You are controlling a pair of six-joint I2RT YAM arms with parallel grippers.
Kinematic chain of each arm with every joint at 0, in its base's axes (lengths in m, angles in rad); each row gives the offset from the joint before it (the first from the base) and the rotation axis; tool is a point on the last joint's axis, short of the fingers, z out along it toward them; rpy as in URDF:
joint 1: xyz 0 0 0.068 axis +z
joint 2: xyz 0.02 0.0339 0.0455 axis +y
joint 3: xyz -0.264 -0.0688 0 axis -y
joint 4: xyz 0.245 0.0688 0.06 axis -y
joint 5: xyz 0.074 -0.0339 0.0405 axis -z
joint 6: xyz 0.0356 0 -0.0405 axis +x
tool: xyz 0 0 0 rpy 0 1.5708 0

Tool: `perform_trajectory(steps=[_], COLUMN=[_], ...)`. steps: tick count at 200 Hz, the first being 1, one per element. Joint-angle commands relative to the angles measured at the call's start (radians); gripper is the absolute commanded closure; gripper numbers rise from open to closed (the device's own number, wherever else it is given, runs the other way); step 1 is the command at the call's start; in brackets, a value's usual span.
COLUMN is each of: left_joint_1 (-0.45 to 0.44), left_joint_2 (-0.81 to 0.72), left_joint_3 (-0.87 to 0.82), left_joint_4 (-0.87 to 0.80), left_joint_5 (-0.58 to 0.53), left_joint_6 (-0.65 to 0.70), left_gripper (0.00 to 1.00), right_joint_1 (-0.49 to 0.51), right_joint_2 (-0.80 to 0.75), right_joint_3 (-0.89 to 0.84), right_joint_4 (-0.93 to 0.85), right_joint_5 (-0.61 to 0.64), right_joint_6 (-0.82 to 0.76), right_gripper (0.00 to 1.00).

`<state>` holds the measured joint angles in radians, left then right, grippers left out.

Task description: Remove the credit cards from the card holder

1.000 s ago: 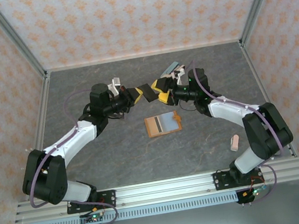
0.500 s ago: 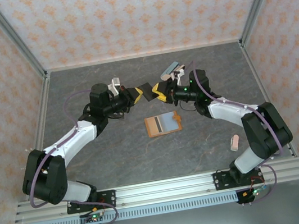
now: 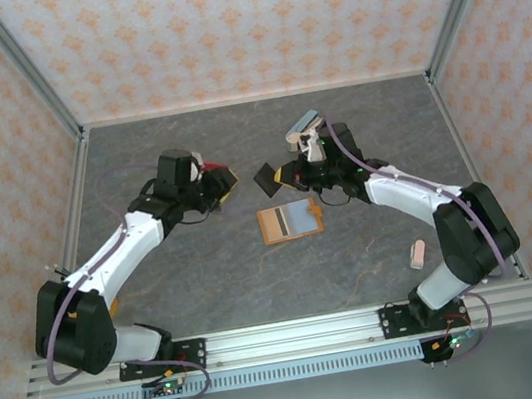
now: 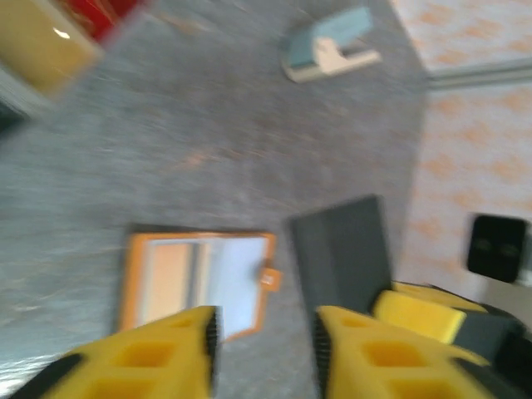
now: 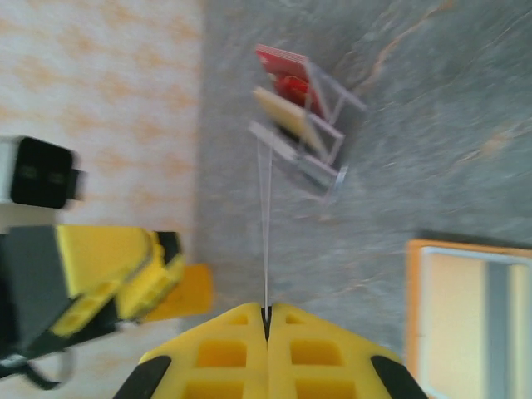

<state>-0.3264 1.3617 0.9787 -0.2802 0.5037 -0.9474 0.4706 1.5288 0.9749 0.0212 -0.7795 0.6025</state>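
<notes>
Fingers (image 4: 158,357) spread, our left gripper (image 4: 266,341) is hovering empty while our right gripper (image 5: 266,317) is clamping a flat dark card (image 4: 341,249).

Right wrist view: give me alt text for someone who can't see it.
The right pincer is shut on a thin card seen edge-on, above the grey table. Beyond it lies a small red, tan and clear pile; the open card holder sits at the lower right, the left pincer at the lower left. The image is blurred.
</notes>
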Motion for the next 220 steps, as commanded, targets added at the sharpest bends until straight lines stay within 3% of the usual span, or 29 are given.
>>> perform_trajectory(steps=[1,35,66,99,168,220], left_joint_1=[0.051,0.185,0.294,0.331,0.334,0.335], left_joint_2=[-0.046,-0.089,-0.107,-0.103,-0.129,-0.131], left_joint_3=[0.001,-0.134,-0.231,-0.267,-0.252,-0.232], left_joint_4=[-0.29,-0.282,-0.262,-0.27,-0.335,-0.374], left_joint_5=[-0.159,-0.11,-0.072,-0.06,-0.123,-0.149], left_joint_6=[0.108,0.112,0.117,0.149,0.168,0.182], left_gripper=[0.44,0.22,0.13,0.02,0.0,0.0], right_joint_1=[0.061,0.168,0.253,0.293,0.295,0.295], right_joint_2=[0.004,0.103,0.221,0.354,0.577,0.677], right_joint_3=[0.105,0.241,0.382,0.528,0.768,0.86], right_joint_4=[-0.278,-0.324,-0.333,-0.33,-0.342,-0.326], right_joint_5=[0.216,0.314,0.362,0.359,0.226,0.233], right_joint_6=[-0.329,-0.503,-0.649,-0.799,-1.027,-1.074], right_gripper=[1.0,1.0,1.0,1.0,1.0,1.0])
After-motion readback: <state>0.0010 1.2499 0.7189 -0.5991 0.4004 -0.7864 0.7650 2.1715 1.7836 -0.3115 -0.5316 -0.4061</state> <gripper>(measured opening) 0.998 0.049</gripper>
